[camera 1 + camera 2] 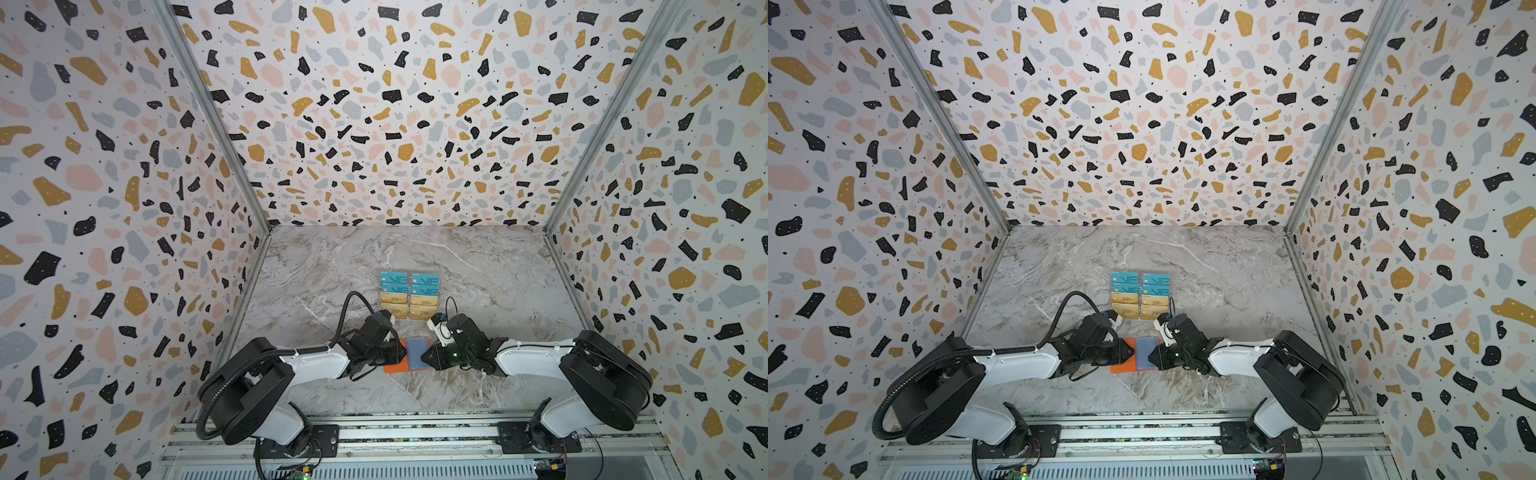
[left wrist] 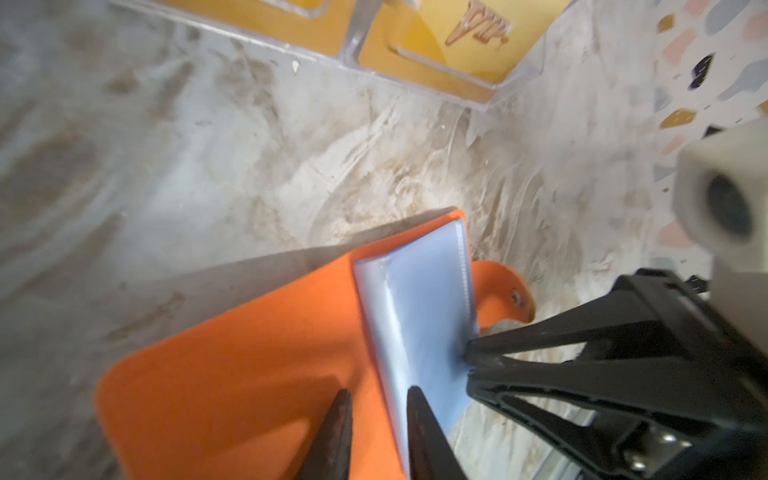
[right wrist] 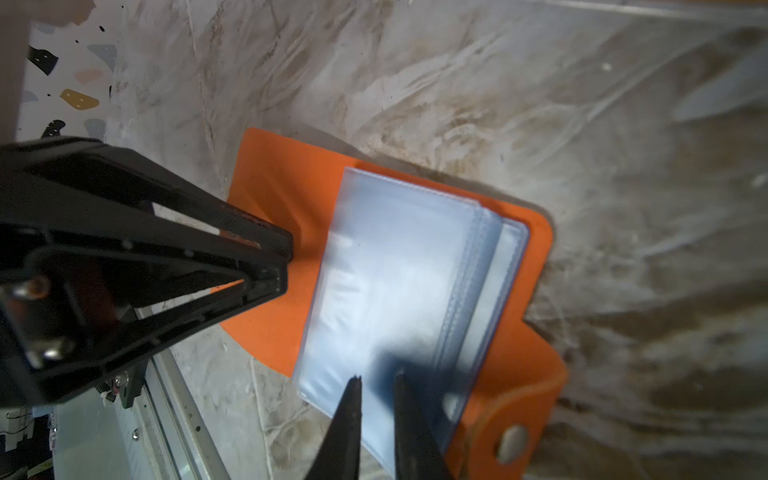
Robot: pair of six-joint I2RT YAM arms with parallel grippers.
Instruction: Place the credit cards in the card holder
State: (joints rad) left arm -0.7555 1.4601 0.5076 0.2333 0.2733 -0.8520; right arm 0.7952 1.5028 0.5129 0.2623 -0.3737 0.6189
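Light: bright, even light is falling from above.
Shadows: soft shadow is lying beside the orange leather-like card holder (image 2: pixel 232 353).
Blur: grey marble-patterned surface (image 3: pixel 623 208) is smearing in both wrist views.
Distortion: both top views are bowing at edges.

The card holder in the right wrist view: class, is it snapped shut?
No. The card holder lies open, its clear sleeves exposed and its snap tab unfastened.
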